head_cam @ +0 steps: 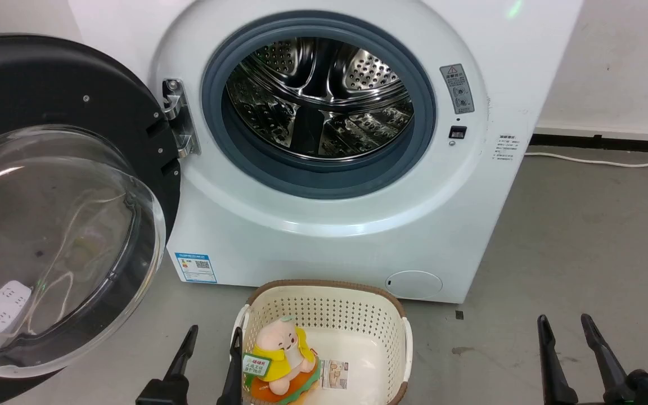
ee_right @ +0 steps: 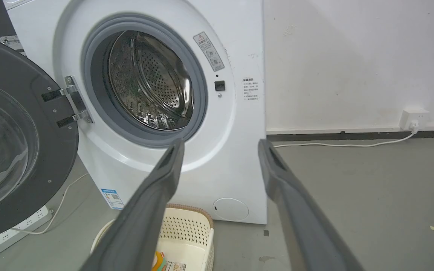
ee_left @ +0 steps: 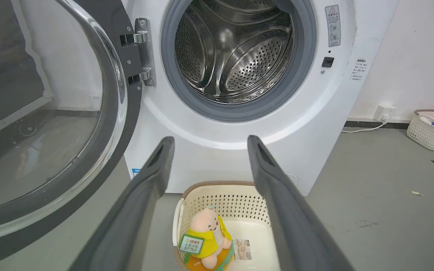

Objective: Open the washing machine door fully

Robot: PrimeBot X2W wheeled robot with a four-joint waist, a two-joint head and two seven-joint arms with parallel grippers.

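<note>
the washing machine [head_cam: 324, 236] stands white against the wall with its drum [head_cam: 318, 95] bare inside the grey gasket [head_cam: 324, 183]. the washing machine door [head_cam: 31, 73] is swung wide out to the machine's left side on its metal hinge [head_cam: 180, 121]. its inner face is turned towards the room, and the bulging glass window [head_cam: 48, 236] shows a pale power strip [ee_right: 17, 226] through it on the floor [head_cam: 583, 236]. the left gripper [head_cam: 215, 332] sits low in front of the machine, apart from the door, its two dark fingers pointing forward at the washer's lower front. its jaws stand wide open with nothing between them. from the head view its inner finger crosses the left rim of the cream basket [head_cam: 324, 284]; i cannot tell whether it touches. the left wrist view looks down between the fingers at that basket. a peach plush toy [head_cam: 284, 354] in a yellow and orange wrap lies in it with a green tag. the right gripper [head_cam: 565, 320] is held at about the same height, well off to the right of the basket over bare grey floor. its fingers point the same way, the jaws spread open and empty. a blue label [head_cam: 196, 267] is stuck at the washer's lower left corner and a round cap [head_cam: 414, 284] sits at its lower right. a white cable [head_cam: 605, 162] runs along the floor by the wall towards a socket [ee_right: 413, 116].
</note>
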